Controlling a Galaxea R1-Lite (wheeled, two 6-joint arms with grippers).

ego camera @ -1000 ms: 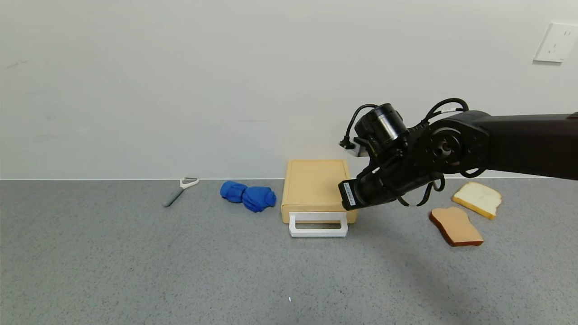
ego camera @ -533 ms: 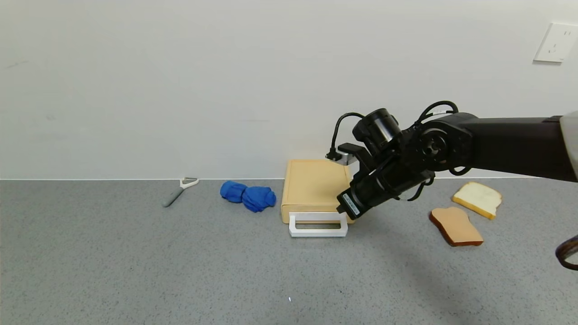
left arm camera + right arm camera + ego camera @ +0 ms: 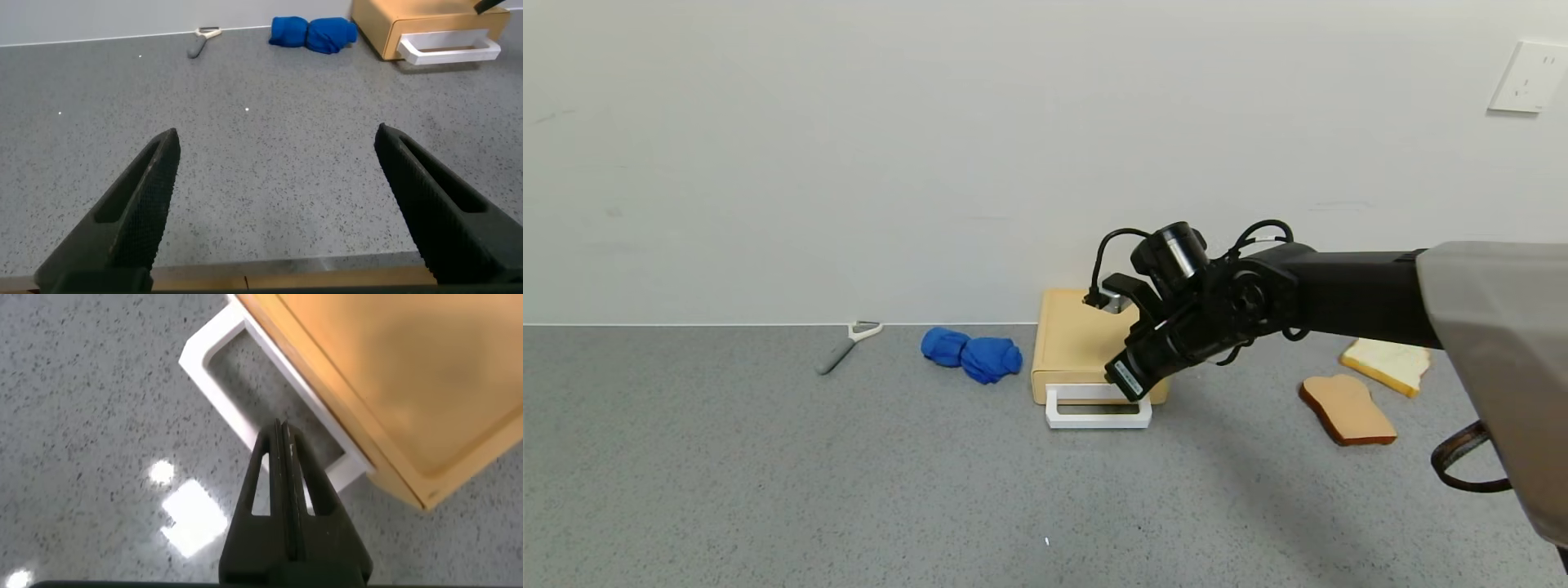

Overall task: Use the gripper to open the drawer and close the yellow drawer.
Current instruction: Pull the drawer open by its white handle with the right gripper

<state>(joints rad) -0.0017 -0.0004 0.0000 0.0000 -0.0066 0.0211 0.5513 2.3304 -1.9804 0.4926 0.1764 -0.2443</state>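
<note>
The pale yellow drawer sits shut in its box against the back wall, its white loop handle facing me. My right gripper reaches in from the right and hangs low over the handle's right half. In the right wrist view its fingers are pressed together with nothing between them, the tips over the handle beside the drawer. My left gripper is open over bare table, with the drawer far off.
A crumpled blue cloth lies just left of the drawer, and a grey peeler farther left. Two bread slices, one tan and one white, lie to the right under the arm. Grey tabletop spreads in front.
My right arm has swung left and down, bringing the shut gripper from the drawer's right corner to just above the handle. The drawer has not moved.
</note>
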